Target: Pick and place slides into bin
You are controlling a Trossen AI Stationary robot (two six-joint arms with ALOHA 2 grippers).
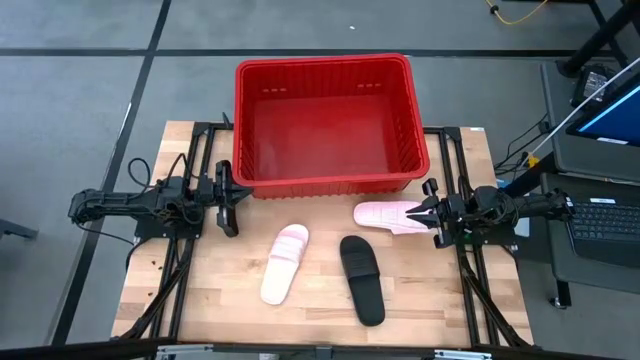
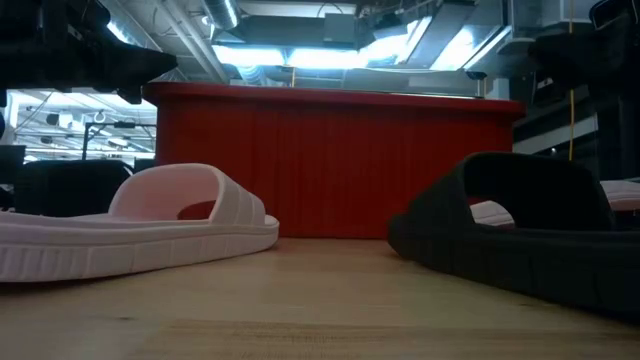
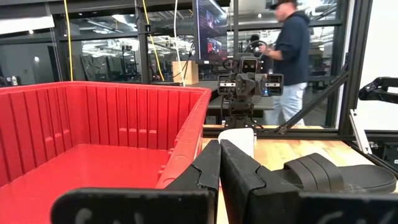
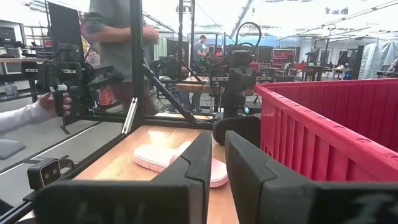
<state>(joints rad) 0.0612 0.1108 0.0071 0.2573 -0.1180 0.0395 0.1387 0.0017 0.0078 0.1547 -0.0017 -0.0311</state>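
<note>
1. While the right gripper is raised at the table's right edge, its fingers stand nearly together with only a narrow slot between them. The heel edge of one pink slide shows in that slot, but it is neither pinched nor touched.
2. That slide lies flat on the table, just in front of the bin.
3. Further out, the black slide and the second pink slide lie mid-table, apart from each other and untouched.
4. The left gripper waits beside the bin's near left corner, fingers pressed together and empty.
5. The bin's floor looks bare, so as I judge it nothing is placed yet. Three slides are left to move, and no fourth is visible.
</note>
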